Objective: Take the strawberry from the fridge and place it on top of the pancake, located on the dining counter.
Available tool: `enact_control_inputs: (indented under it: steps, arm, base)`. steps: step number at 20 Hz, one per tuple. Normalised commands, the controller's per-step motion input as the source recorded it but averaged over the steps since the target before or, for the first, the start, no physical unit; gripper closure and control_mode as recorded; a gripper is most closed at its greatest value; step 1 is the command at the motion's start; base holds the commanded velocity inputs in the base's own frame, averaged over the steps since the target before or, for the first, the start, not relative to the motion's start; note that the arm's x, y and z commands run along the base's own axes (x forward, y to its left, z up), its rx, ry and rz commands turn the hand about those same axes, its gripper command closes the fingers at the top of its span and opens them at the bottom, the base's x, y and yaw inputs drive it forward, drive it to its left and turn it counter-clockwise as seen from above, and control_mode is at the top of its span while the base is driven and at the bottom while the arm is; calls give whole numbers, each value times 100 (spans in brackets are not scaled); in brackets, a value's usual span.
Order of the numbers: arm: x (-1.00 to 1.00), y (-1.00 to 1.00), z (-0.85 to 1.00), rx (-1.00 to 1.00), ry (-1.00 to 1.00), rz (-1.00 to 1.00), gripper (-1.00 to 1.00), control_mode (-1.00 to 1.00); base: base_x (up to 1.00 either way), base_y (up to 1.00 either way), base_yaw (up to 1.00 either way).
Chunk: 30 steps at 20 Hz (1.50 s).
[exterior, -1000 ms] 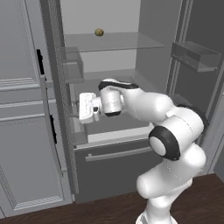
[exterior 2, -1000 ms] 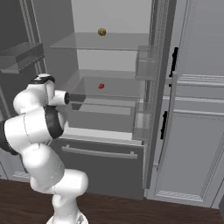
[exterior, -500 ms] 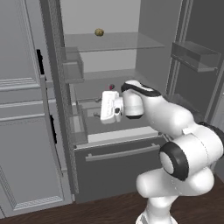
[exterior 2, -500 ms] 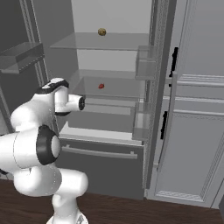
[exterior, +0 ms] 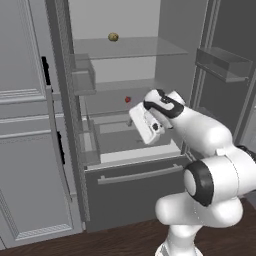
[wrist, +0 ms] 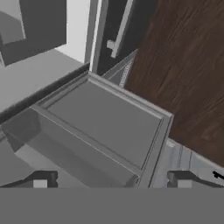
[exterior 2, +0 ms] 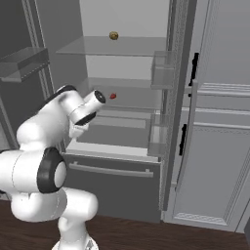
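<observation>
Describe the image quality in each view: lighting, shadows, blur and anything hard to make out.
Left base view: flat, even rendered light, no glare; the strawberry is sharp but tiny inside the fridge. Right base view: equally soft, weak shadows under the glass shelves. Hand view: coarse and tilted, looking down at the door bin and dark floor; the gripper stands open.
</observation>
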Motion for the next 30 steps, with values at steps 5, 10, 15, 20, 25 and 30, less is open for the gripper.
enact_control_inputs:
  steps: [5,10,15,20,25,30]
  arm:
    - [-29,-38,-25,-81,-12,57,-100,-100]
    - [-66,-49,0,-35,-29,79,-100,-100]
    - [-62,-68,-2,-18,-22,79,-100,-100]
    - [-30,-55,-38,-16,-2,40,-100,-100]
    - [0,-60,-56,3,0,2,-100,-100]
    - [-10,-6,-36,1,0,3,-100,-100]
  base:
    - [0,0,0]
    - [0,0,0]
    - [0,0,0]
    - [0,0,0]
    - [0,0,0]
    - [0,0,0]
